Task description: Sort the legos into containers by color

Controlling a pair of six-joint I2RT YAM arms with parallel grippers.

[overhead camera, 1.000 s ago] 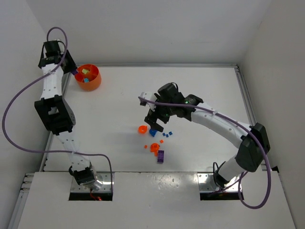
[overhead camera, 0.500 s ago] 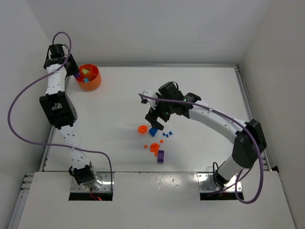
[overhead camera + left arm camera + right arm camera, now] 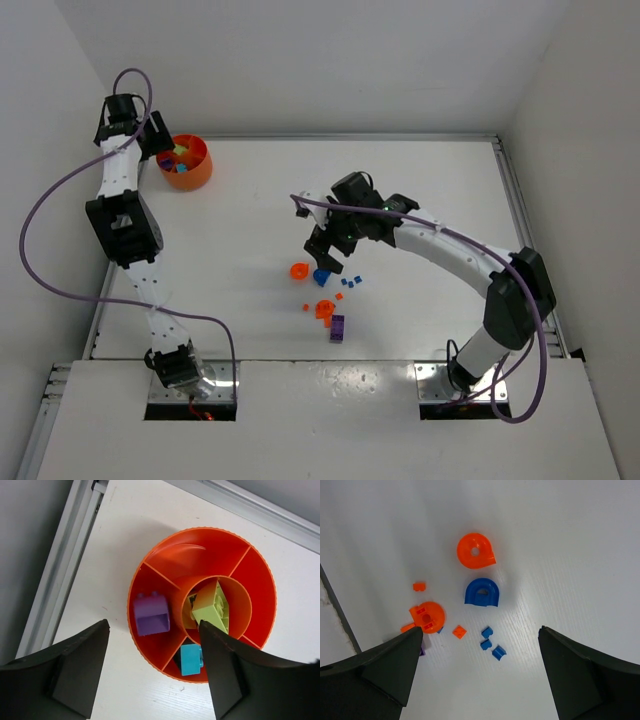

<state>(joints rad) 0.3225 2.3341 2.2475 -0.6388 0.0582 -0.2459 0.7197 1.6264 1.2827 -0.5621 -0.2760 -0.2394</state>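
The round orange bowl stands at the far left; its rim and dividers fill the left wrist view. A purple brick, a lime green brick and a teal brick lie in separate compartments. My left gripper is open and empty above the bowl's left side. My right gripper is open and empty above loose legos: a blue arch piece, a round orange piece, an orange disc and small blue bits.
A purple brick lies nearest the arms, mostly hidden behind my finger in the right wrist view. Tiny orange bits lie among the pile. A metal rail runs beside the bowl at the table's left edge; walls enclose the table.
My left wrist has moved down, over the bowl's left edge. My right gripper has stayed almost still above the pile.
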